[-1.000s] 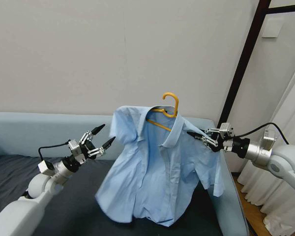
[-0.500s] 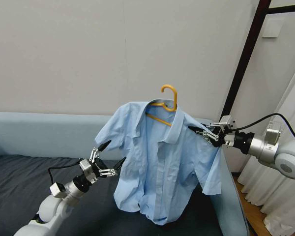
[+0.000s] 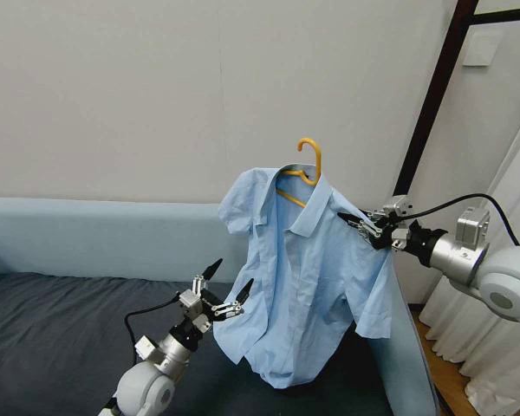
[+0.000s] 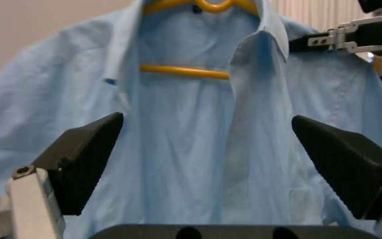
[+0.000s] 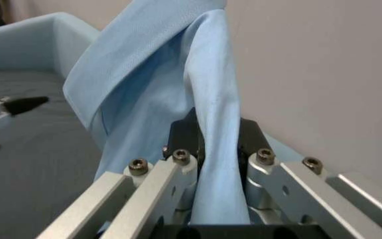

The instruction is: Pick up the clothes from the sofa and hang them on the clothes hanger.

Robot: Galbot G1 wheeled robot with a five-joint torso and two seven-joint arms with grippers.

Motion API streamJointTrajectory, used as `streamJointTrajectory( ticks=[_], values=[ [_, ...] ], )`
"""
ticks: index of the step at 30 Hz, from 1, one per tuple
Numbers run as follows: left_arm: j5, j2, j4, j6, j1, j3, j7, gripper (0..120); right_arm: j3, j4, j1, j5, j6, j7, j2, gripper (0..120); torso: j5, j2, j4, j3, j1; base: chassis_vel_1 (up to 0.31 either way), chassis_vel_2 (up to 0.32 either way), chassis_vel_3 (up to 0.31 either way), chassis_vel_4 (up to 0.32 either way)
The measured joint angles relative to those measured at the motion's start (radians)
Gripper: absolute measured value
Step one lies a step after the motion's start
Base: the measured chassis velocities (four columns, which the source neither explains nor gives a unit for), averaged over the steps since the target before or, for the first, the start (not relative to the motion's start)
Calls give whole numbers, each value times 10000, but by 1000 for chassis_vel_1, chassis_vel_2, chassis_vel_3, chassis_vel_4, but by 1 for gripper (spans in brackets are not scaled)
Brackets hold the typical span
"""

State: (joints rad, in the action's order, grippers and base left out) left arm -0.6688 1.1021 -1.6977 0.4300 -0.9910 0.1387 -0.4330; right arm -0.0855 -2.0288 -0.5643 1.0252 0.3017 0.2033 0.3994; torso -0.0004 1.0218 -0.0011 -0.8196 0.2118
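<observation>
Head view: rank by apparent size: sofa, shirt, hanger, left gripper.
1. sofa
2. light blue shirt
3. yellow hanger and left gripper: they look alike. The hanger is mostly hidden under the shirt and the gripper is nearer the camera, so unranked.

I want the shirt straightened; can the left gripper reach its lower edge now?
Probably yes: the open left gripper sits beside the shirt, nothing between; the right gripper grips its shoulder.

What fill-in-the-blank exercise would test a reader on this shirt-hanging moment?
1. The shirt hangs on a yellow ____.
2. The right gripper is ____ on the shirt's shoulder.
3. The left gripper, facing the shirt, is ____.
Missing words: hanger; shut; open.
</observation>
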Motion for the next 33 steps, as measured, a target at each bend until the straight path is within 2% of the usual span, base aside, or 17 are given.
streamJointTrajectory(
  ticks=[1, 2, 7, 8, 10, 13, 14, 19, 21, 23, 27, 30, 31, 33],
  values=[
    [-276, -12, 369, -4, 472, -377, -285, 100, 12, 4, 6, 1, -40, 132, -30, 8, 0, 0, -2, -1, 0, 0, 0, 0, 0],
    [-276, -12, 369, -4, 472, -377, -285, 100, 12, 4, 6, 1, -40, 132, -30, 8, 0, 0, -2, -1, 0, 0, 0, 0, 0],
    [-1363, 213, 2171, -2, 2683, -1760, -1836, 94, -18, 73, -141, -77, -212, 408, -212, 8, 2, 0, -5, -1, 0, 0, 0, 0, 0],
    [-1363, 213, 2171, -2, 2683, -1760, -1836, 94, -18, 73, -141, -77, -212, 408, -212, 8, 2, 0, -5, -1, 0, 0, 0, 0, 0],
    [-1544, 564, 3176, 5, 3628, -2248, -2555, 85, -85, 156, -235, -121, -270, 479, -221, 8, 0, -2, -2, -2, 1, 0, 0, 0, 0],
    [-1666, 933, 4082, 41, 4412, -2610, -3358, 69, -128, 291, -216, -144, -317, 494, -165, 8, -1, -2, -5, -2, 2, 0, 0, 0, 0],
    [-1666, 933, 4082, 41, 4412, -2610, -3358, 69, -128, 291, -216, -144, -317, 494, -165, 8, -1, -2, -5, -2, 2, 0, 0, 0, 0],
    [-1872, 1089, 4874, 47, 4957, -2741, -4256, 49, -177, 463, -192, -197, -365, 540, -59, 8, -1, -2, 3, -2, 1, 0, 0, 0, 0],
    [-1896, 1106, 4968, 45, 5019, -2743, -4366, 46, -186, 480, -200, -207, -376, 548, -53, 8, -1, -1, 2, -1, 2, 0, 0, 0, 0],
    [-1930, 1157, 5142, 8, 5151, -2722, -4596, 34, -201, 510, -216, -228, -403, 554, -53, 8, -1, -2, -1, -1, 2, 0, 0, 0, 0],
    [-1922, 1138, 5103, -267, 5241, -2650, -4671, 25, -222, 510, -221, -233, -413, 552, -75, 8, -1, -2, -1, -1, 2, 0, 0, 0, 0],
    [-1872, 1049, 4968, -433, 5374, -2587, -4846, 9, -232, 484, -207, -198, -419, 526, -195, 8, -2, -2, 0, 0, 1, 0, 0, 0, 0],
    [-1872, 1049, 4968, -433, 5374, -2587, -4846, 9, -232, 484, -207, -198, -419, 526, -195, 8, -2, -2, 0, 0, 1, 0, 0, 0, 0],
    [-1778, 1017, 4903, -427, 5492, -2500, -4905, 0, -235, 433, -149, -64, -419, 446, -353, 8, -2, -1, 0, -1, 2, 0, 0, 0, 0]
  ],
)
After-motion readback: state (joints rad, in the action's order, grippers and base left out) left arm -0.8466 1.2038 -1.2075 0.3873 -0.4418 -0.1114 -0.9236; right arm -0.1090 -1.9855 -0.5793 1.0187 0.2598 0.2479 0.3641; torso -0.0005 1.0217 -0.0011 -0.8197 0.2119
